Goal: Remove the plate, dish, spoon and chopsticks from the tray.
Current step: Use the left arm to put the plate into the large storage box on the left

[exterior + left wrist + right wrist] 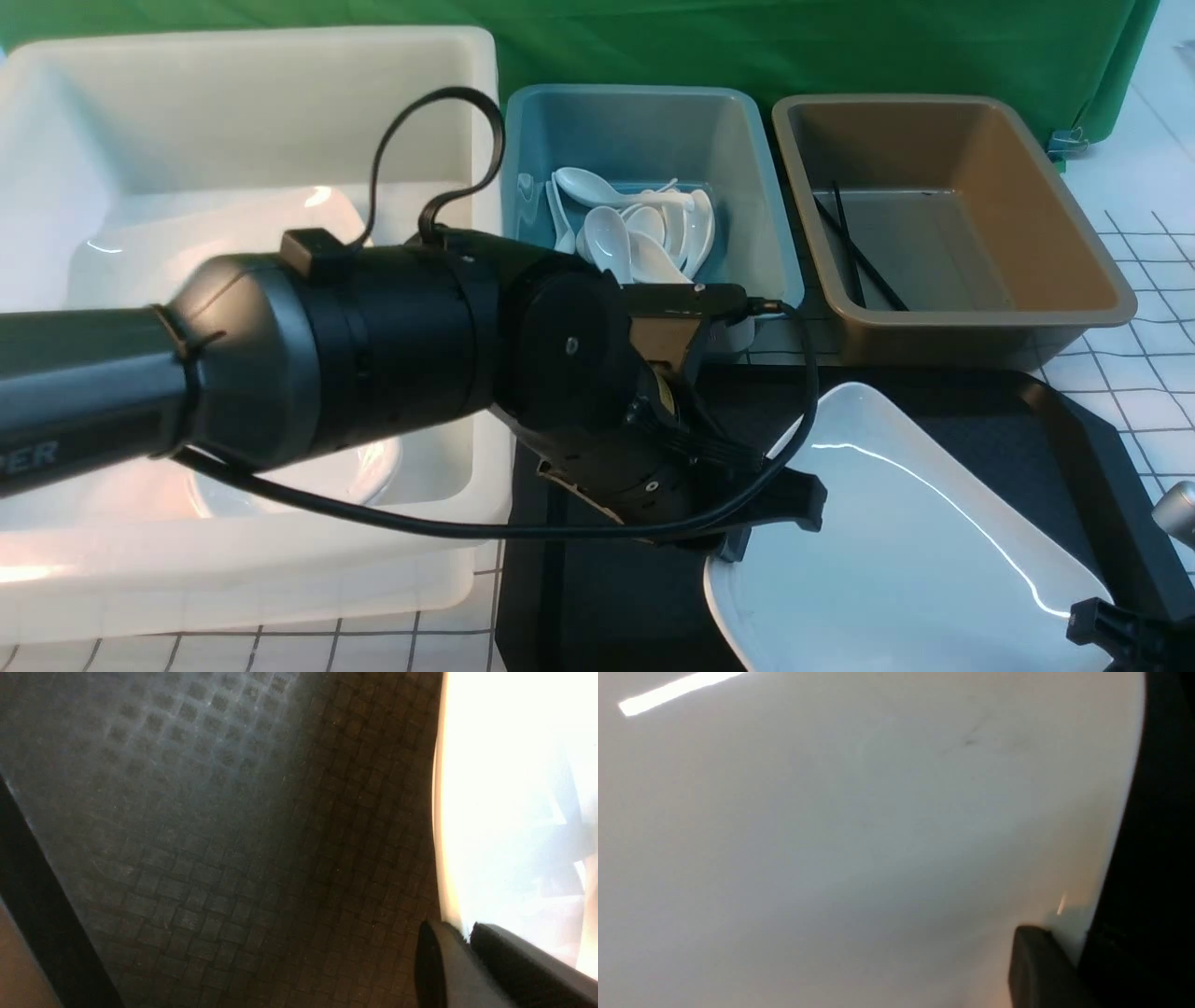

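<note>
White glossy plate (896,523) lying on the black tray (1055,439), my left gripper (455,933) pinched tight on its rim, my right gripper (1120,633) at its right corner, whether it grips I cannot tell

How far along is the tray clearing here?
Done, apparently: chopsticks in the brown bin, spoons in the blue bin, a dish in the white bin. In hand: the left gripper pinches the plate rim; the right gripper sits at its opposite edge. Left: the plate, not yet off the tray.
</note>
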Controlling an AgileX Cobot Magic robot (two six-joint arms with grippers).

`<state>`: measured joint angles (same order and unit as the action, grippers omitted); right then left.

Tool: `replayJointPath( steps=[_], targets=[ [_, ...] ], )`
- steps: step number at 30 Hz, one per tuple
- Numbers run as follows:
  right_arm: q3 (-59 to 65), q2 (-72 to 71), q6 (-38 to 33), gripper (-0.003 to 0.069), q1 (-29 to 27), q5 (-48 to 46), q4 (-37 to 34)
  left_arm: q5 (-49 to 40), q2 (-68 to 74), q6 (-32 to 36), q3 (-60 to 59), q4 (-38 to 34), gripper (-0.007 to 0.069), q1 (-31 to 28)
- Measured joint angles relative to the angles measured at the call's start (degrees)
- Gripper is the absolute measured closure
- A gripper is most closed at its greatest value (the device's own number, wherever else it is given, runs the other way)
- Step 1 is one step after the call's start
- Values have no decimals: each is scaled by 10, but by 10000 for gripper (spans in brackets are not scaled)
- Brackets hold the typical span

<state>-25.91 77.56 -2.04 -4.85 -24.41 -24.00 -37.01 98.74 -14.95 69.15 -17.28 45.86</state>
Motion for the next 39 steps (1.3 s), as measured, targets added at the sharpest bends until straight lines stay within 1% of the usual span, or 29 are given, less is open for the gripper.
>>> replayJointPath(
  steps=[2, 8, 12, 13, 14, 17, 22, 24, 25, 29, 33, 36, 39],
  targets=[
    [0, 0, -1, 514, 0, 3, 0, 0, 1, 0, 0, -2, 604, 0],
    [0, 0, -6, 514, 0, 10, 4, 1, 3, 41, 0, -30, 583, -1],
    [0, 0, -8, 520, -1, 20, 11, 1, 4, 89, -2, -75, 525, -4],
    [0, 0, -8, 521, -1, 20, 11, 1, 4, 91, -2, -78, 518, -4],
    [0, 1, -10, 530, -1, 21, 8, 1, 11, 112, -2, -115, 478, -2],
    [0, 2, -21, 557, -1, 19, -2, -4, 25, 127, -2, -147, 405, 3],
    [0, 2, -34, 562, -1, 18, -12, -4, 38, 142, -3, -156, 309, 5],
    [0, 2, -34, 563, -1, 18, -14, -4, 38, 143, -3, -156, 316, 5],
    [0, 3, -34, 563, -1, 18, -14, -4, 38, 143, -3, -156, 336, 5],
    [0, 3, -38, 563, -1, 21, -13, 2, 36, 135, -3, -169, 472, 3],
    [-1, 1, -46, 563, -1, 22, -14, 5, 33, 133, -3, -173, 484, 0],
    [-6, -8, -64, 563, -1, 0, -12, -3, 19, 133, -3, -170, 498, 0],
    [-19, -28, -80, 558, -1, -48, -1, 0, -12, 134, -3, -164, 561, 0]
  ],
)
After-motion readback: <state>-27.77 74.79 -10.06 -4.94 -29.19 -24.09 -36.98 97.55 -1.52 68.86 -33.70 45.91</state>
